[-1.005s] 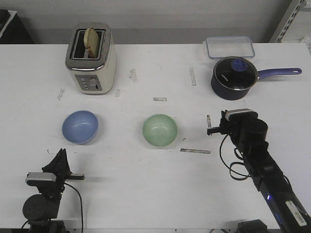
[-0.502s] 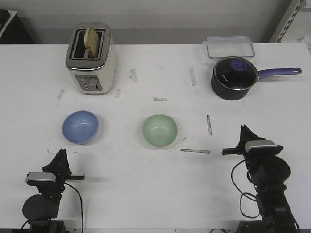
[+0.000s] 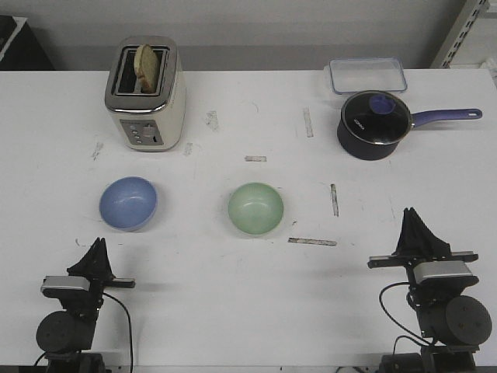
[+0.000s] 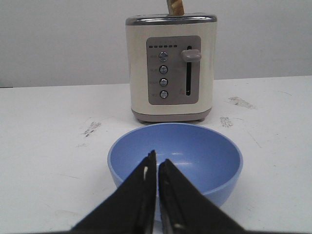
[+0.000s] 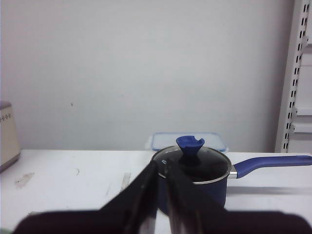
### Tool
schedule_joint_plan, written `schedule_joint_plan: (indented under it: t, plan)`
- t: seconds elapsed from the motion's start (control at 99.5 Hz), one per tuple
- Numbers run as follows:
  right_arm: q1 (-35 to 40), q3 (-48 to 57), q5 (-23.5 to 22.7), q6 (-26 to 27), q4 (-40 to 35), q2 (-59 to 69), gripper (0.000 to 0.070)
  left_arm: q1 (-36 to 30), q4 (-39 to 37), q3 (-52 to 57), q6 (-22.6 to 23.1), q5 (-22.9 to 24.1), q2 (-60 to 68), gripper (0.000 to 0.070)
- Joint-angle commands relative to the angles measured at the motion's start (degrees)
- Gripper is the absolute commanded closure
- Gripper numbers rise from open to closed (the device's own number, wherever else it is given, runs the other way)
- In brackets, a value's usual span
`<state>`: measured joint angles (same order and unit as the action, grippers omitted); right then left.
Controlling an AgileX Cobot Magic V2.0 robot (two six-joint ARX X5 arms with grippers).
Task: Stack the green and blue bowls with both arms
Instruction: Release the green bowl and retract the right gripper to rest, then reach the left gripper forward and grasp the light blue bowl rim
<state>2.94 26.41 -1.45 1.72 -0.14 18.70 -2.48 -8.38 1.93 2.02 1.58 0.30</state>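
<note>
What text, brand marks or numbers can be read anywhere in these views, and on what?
Saucepan: white brand lettering on its dark wall, too small and blurred to read.
Toaster: tiny labels beside the four buttons on its control panel, too small to read.
Nothing else carries legible text.

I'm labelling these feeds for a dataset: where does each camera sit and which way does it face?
Front view: above the table's near edge, looking forward and down; both arms, left gripper, right gripper.
Left wrist view: low behind shut fingers, facing the blue bowl and toaster, shared with the front view.
Right wrist view: low behind shut fingers, facing the saucepan, also shared.
</note>
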Motion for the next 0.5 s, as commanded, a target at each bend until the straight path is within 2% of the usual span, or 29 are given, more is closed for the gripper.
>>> schedule_joint_plan:
  t: [0.0, 0.492]
  plan:
    - [0.0, 0.1, 0.0, -0.3, 0.1, -0.5, 0.0687, 0.0, -0.7, -1.2, 0.3, 0.2, -0.1, 0.0699]
    - [0.0, 0.1, 0.0, -0.3, 0.2, -1.1, 0.0687, 0.0, -1.6, -1.2, -0.1, 0.2, -0.1, 0.0699]
